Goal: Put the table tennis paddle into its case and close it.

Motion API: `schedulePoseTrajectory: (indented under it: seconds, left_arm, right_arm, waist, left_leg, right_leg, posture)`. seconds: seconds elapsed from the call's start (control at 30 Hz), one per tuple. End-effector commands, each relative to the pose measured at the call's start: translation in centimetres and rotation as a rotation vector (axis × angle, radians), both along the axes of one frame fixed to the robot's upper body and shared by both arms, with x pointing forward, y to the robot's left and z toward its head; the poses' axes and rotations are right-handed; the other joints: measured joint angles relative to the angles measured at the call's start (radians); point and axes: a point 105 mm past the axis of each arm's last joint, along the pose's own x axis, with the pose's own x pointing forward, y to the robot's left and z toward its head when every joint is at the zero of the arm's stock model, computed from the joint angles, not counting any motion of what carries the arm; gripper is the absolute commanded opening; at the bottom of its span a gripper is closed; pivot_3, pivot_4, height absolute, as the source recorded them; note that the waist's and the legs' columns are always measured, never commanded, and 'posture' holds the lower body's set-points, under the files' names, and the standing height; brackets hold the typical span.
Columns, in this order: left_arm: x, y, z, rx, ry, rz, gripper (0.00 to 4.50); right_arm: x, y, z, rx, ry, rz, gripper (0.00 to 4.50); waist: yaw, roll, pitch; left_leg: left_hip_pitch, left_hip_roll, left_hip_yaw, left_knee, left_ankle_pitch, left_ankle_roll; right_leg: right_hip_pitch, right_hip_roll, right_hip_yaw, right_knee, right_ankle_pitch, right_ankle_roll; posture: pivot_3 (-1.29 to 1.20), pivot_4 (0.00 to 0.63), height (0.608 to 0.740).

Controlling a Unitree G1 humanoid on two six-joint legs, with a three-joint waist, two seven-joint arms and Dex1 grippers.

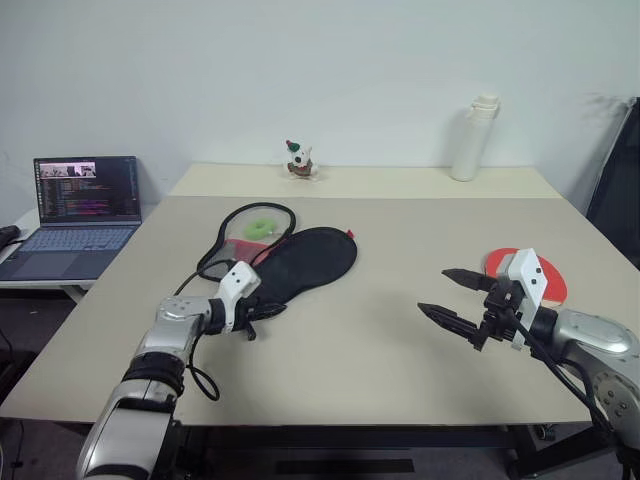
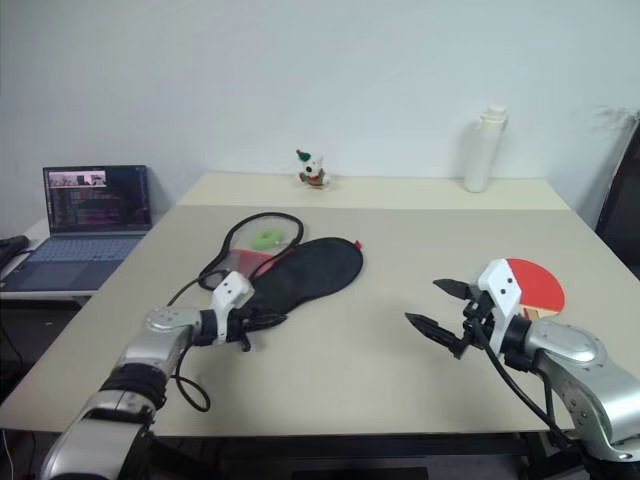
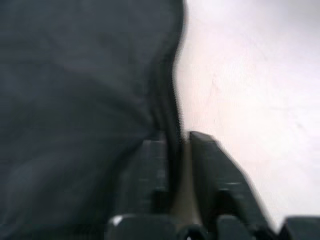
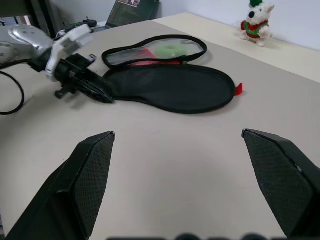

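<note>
The black case lies unzipped and spread flat on the beige table, its two paddle-shaped halves side by side. The half nearer the left gripper is plain black fabric with a small red tab at its far end. The half beyond it has a clear mesh pocket edged in black zip, showing red lining and a small green ring charm inside. No paddle is in the case.

The left gripper sits at the narrow handle end of the case with its two black fingers pinched together on the edge of the black fabric. The left wrist view shows that edge squeezed between the two fingers.

The table tennis paddle lies flat on the table well to the right of the case, red face up, just beyond the right gripper and partly hidden by that wrist.

The right gripper hangs above the table between paddle and case, fingers spread wide apart, holding nothing and pointing across toward the case.

Beyond the case, at the far side of the table, stands a small white toy dog, and farther right a tall white bottle. An open laptop rests on a lower desk left of the left arm.
</note>
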Motion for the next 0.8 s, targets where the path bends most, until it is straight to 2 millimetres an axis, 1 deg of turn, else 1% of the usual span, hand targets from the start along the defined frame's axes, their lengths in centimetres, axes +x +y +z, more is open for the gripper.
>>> schedulePoseTrajectory:
  seconds: [0.03, 0.1, 0.23, 0.33, 0.47, 0.57, 0.63, 0.73, 0.8]
  left_arm:
    - [-0.3, -2.1, 2.5, -0.092, -0.04, -0.005, 0.02]
    - [-0.8, -3.7, 3.0, -0.12, -0.034, 0.002, 0.02]
    - [-2.3, -9.0, 3.1, -0.196, 0.023, -0.032, 0.02]
    - [-2.8, -12.0, 3.0, -0.23, 0.053, -0.045, 0.02]
    - [-2.4, -14.9, 2.6, -0.245, 0.067, -0.049, 0.02]
    - [-1.4, -16.6, 2.4, -0.253, 0.065, -0.004, 0.02]
    - [-1.2, -17.4, 2.3, -0.257, 0.072, -0.002, 0.02]
    - [-1.9, -18.1, 2.6, -0.295, 0.099, -0.052, 0.74]
    - [-2.4, -18.1, 2.9, -0.302, 0.093, -0.08, 1.45]
  right_arm:
    - [0.0, 0.0, 1.4, 0.011, -0.064, 0.004, 4.5]
    - [0.0, -0.1, 1.4, 0.01, -0.063, 0.003, 4.5]
    - [0.0, -0.5, 1.2, 0.0, -0.054, -0.004, 4.5]
    - [-0.1, -0.8, 1.2, -0.008, -0.048, -0.01, 4.5]
    - [-0.2, -1.1, 1.1, -0.019, -0.044, -0.02, 4.5]
    - [-0.4, -1.5, 1.0, -0.026, -0.038, -0.032, 4.5]
    - [-0.5, -1.7, 0.9, -0.027, -0.023, -0.043, 4.5]
    - [-0.6, -2.0, 0.5, -0.02, 0.009, -0.05, 4.5]
    - [-0.6, -2.0, 0.4, -0.008, 0.021, -0.054, 4.5]
  waist:
    - [0.002, 0.0, 0.0]
    - [0.008, 0.0, 0.0]
    - [0.013, 0.0, 0.0]
    - [0.012, 0.0, 0.0]
    - [0.009, 0.0, 0.0]
    - [0.009, 0.0, 0.0]
    - [0.009, 0.0, 0.0]
    - [0.005, 0.0, 0.0]
    - [0.004, 0.0, 0.0]
  left_leg:
    - [0.0, 0.0, 0.0, 0.0, 0.0, 0.0]
    - [-0.001, -0.001, -0.001, 0.0, 0.0, 0.0]
    - [-0.001, -0.002, -0.001, 0.001, 0.0, 0.0]
    - [-0.001, -0.002, -0.001, 0.001, 0.0, 0.0]
    - [0.0, -0.001, -0.001, 0.001, 0.0, 0.0]
    - [0.0, -0.001, -0.001, 0.001, 0.0, 0.0]
    - [0.0, -0.001, -0.001, 0.001, 0.0, 0.0]
    - [0.0, -0.002, 0.0, 0.001, 0.0, 0.0]
    - [0.0, -0.001, 0.0, 0.0, 0.0, 0.0]
  right_leg:
    - [0.0, 0.0, 0.0, 0.0, 0.0, 0.0]
    - [0.0, -0.001, 0.0, 0.0, 0.0, 0.0]
    - [0.001, -0.002, 0.0, -0.001, 0.0, 0.001]
    - [0.001, -0.002, 0.0, -0.001, 0.001, 0.001]
    - [0.001, 0.0, 0.0, 0.0, 0.0, 0.001]
    - [0.001, 0.001, 0.0, 0.0, 0.0, 0.001]
    - [0.001, 0.001, 0.0, 0.0, 0.001, 0.001]
    - [0.001, 0.001, 0.001, -0.001, 0.0, 0.001]
    - [0.001, 0.001, 0.001, -0.001, 0.0, 0.001]
  posture:
    - [0.0, 0.15, 0.74]
    - [0.0, 0.15, 0.74]
    - [0.0, 0.15, 0.74]
    - [0.0, 0.15, 0.74]
    - [0.0, 0.15, 0.74]
    - [0.0, 0.15, 0.74]
    - [0.0, 0.15, 0.74]
    - [0.0, 0.15, 0.74]
    - [0.0, 0.15, 0.74]
